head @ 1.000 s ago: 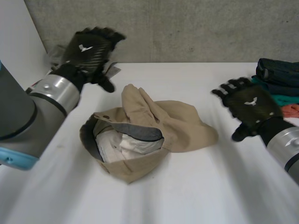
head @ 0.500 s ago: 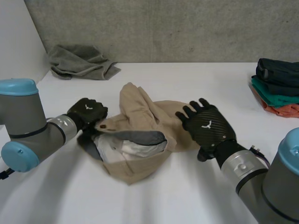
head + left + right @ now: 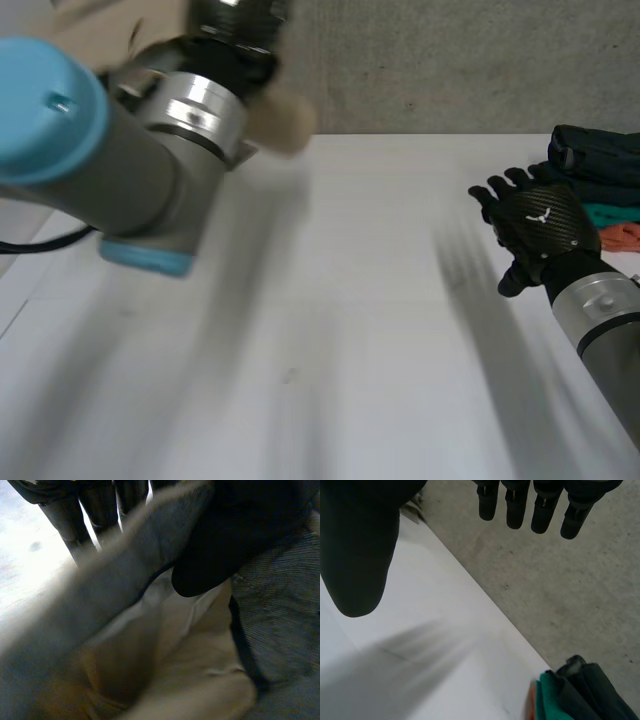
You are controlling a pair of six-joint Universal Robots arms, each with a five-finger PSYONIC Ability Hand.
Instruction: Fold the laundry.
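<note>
My left hand [image 3: 236,18] is raised high at the back left, shut on the tan garment [image 3: 284,122], which hangs in the air off the table. In the left wrist view the thumb [image 3: 235,535] and fingers [image 3: 70,515] pinch the garment's grey-lined edge, and its pale inner lining [image 3: 175,645] hangs under the palm. My right hand [image 3: 537,226] hovers open over the table's right side, holding nothing. Its straight fingers [image 3: 520,505] and thumb [image 3: 360,545] stand apart.
The white table [image 3: 350,300] lies bare under both arms. A stack of folded clothes [image 3: 598,170], dark blue over teal and orange, sits at the right edge, also seen past the right hand's fingertips [image 3: 572,690]. A grey concrete wall runs behind.
The left hand closed on the tan garment's edge and swung it up off the table. The right hand drew back from the cloth to the right.
</note>
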